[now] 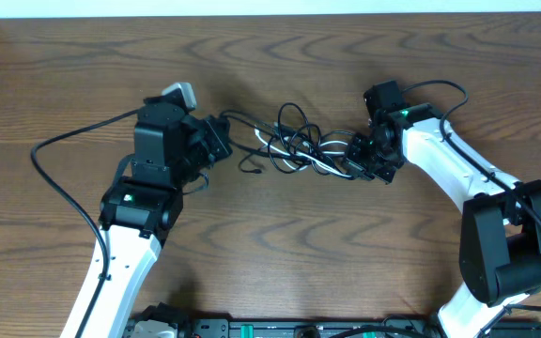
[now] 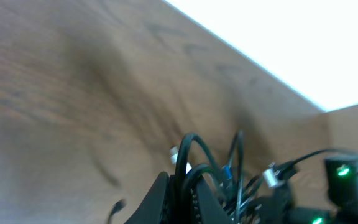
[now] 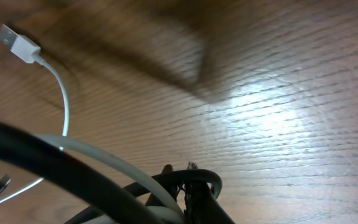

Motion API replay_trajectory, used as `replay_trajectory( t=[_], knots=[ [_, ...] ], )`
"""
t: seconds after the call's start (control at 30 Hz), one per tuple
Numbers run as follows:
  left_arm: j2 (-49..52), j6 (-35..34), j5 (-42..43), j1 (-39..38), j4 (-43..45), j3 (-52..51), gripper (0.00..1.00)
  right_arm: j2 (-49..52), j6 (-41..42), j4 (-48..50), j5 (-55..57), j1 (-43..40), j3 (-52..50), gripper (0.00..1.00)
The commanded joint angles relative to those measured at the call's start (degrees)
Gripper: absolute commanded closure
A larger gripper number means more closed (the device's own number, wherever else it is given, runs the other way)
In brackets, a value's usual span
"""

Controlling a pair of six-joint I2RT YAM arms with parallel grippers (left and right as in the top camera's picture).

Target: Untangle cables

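A tangle of cables [image 1: 294, 145], mostly black with one white, lies between my two grippers in the middle of the wooden table. My left gripper [image 1: 222, 139] is at its left end, shut on black cable loops [image 2: 188, 165] that rise between its fingers [image 2: 185, 196]. My right gripper [image 1: 369, 158] is at the right end, shut on a black cable [image 3: 197, 177] that bends over its fingertips [image 3: 188, 180]. The white cable [image 3: 64, 106] with its USB plug [image 3: 17, 42] curves through the right wrist view. A loose black plug end [image 1: 245, 169] hangs over the table below the tangle.
The wooden table [image 1: 280, 253] has bare wood in front of and behind the tangle. The left arm's own thick black wire [image 1: 64, 188] loops out to the left. The table's far edge [image 1: 270, 11] meets a white surface.
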Motion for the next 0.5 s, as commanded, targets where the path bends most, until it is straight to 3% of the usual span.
replay_trajectory(
  t=[0.0,0.13,0.3,0.4,0.47],
  knots=[
    [-2.5,3.3,-4.7,3.7,6.4,2.3,0.93,0.7,-0.3,-1.7,11.4,-2.0,-1.5,0.99],
    [-3.3,2.7,-4.4,4.4,4.7,2.3,0.92,-1.0,-0.3,-3.8,11.4,-4.0,-1.5,0.99],
    [-2.9,0.9,-18.4,4.5,-6.2,2.3,0.93,-5.6,-0.3,-5.1,11.6,-5.9,-1.5,0.99],
    [-1.4,3.5,-19.3,4.5,-8.9,2.3,0.93,-9.2,-0.2,-6.6,15.0,-5.9,-1.5,0.99],
    [-1.0,8.6,-17.3,4.5,-9.2,2.3,0.93,-11.7,0.8,-8.7,18.8,-6.0,-1.5,0.99]
  ],
)
